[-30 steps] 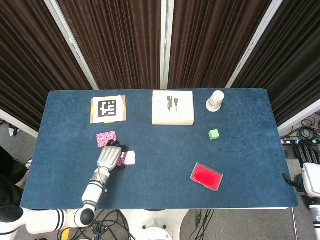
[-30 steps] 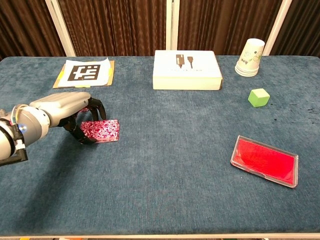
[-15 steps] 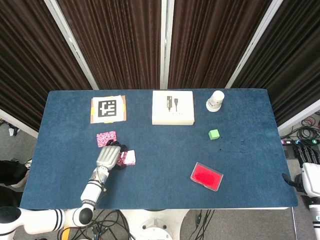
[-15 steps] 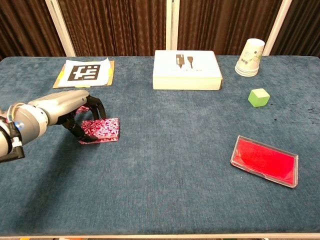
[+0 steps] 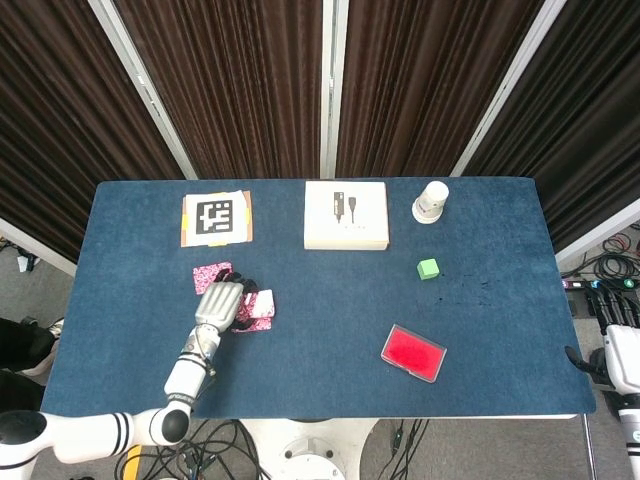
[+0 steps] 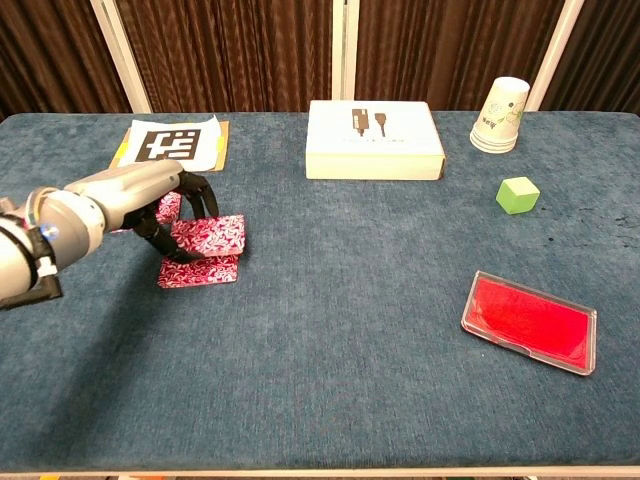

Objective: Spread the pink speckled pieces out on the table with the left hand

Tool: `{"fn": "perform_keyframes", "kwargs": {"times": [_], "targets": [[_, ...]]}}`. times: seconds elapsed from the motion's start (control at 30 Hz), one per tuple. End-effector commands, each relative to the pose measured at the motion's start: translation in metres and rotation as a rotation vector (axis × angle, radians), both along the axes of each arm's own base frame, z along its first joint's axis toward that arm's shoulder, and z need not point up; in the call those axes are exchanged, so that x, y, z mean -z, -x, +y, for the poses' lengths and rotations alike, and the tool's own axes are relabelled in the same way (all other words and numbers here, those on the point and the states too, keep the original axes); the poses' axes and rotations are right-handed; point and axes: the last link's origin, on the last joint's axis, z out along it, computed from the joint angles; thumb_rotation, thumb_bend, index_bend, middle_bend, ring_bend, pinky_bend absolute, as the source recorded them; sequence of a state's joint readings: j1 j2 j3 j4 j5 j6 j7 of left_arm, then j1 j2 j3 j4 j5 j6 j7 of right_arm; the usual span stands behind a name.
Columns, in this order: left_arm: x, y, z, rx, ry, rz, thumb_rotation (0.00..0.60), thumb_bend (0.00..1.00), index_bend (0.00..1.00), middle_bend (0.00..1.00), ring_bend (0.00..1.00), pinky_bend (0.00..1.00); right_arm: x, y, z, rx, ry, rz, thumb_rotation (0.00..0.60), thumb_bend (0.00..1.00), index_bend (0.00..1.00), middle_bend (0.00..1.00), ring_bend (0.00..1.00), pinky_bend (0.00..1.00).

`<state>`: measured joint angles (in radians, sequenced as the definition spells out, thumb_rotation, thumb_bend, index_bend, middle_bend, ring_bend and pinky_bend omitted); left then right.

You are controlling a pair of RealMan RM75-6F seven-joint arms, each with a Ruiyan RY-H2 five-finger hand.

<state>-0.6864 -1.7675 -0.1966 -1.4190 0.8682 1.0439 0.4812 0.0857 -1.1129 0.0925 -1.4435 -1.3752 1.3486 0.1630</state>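
My left hand point(image 6: 150, 203) is over the left part of the blue table point(image 6: 350, 330) and pinches one pink speckled piece point(image 6: 212, 238) in its fingertips, tilted and raised a little. A second pink speckled piece point(image 6: 198, 272) lies flat on the cloth just below it, partly overlapped. A third piece point(image 6: 168, 208) shows behind the hand, mostly hidden. From the head view, the hand point(image 5: 222, 304) sits between the far piece point(image 5: 211, 277) and the held piece point(image 5: 262, 303). My right arm point(image 5: 620, 362) shows off the table's right edge; its fingers are unclear.
A card with a black-and-white marker point(image 5: 216, 217) lies at the back left. A white box point(image 5: 346, 215) is at the back centre, with a paper cup point(image 5: 431, 201) to its right. A green cube point(image 5: 428, 268) and a red case point(image 5: 413, 352) are on the right half.
My left hand has moved away from me and lifted the top pink piece up and back. A second piece that lay under it now shows on the cloth.
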Motion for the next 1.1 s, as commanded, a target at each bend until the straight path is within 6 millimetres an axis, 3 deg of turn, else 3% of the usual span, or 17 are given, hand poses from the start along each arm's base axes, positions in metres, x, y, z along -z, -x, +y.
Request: {"fn": "perform_keyframes", "kwargs": {"times": [0.03, 0.43, 0.73, 0.97, 1.1], "targets": [[0.005, -0.008, 0.009, 0.020, -0.003, 0.006, 0.600, 0.26, 0.35, 0.43, 0.16, 0.10, -0.001, 0.001, 0.000, 0.003, 0.003, -0.001, 0.600, 0.15, 0.00, 0.00, 0.00, 0.00], [0.030, -0.028, 0.044, 0.055, -0.011, 0.039, 0.600, 0.26, 0.36, 0.44, 0.16, 0.10, -0.006, 0.003, 0.001, 0.011, 0.018, -0.009, 0.600, 0.14, 0.00, 0.00, 0.00, 0.00], [0.040, -0.028, 0.055, 0.043, -0.010, 0.029, 0.600, 0.26, 0.35, 0.42, 0.16, 0.10, -0.007, 0.006, 0.001, 0.018, 0.020, -0.013, 0.600, 0.15, 0.00, 0.00, 0.00, 0.00], [0.037, -0.028, 0.056, 0.055, -0.023, -0.016, 0.600, 0.23, 0.21, 0.27, 0.14, 0.11, -0.007, 0.007, 0.001, 0.019, 0.021, -0.013, 0.600, 0.14, 0.00, 0.00, 0.00, 0.00], [0.032, -0.029, 0.055, 0.063, -0.030, -0.028, 0.600, 0.22, 0.19, 0.26, 0.14, 0.11, -0.007, 0.007, 0.002, 0.020, 0.021, -0.011, 0.600, 0.15, 0.00, 0.00, 0.00, 0.00]]}}
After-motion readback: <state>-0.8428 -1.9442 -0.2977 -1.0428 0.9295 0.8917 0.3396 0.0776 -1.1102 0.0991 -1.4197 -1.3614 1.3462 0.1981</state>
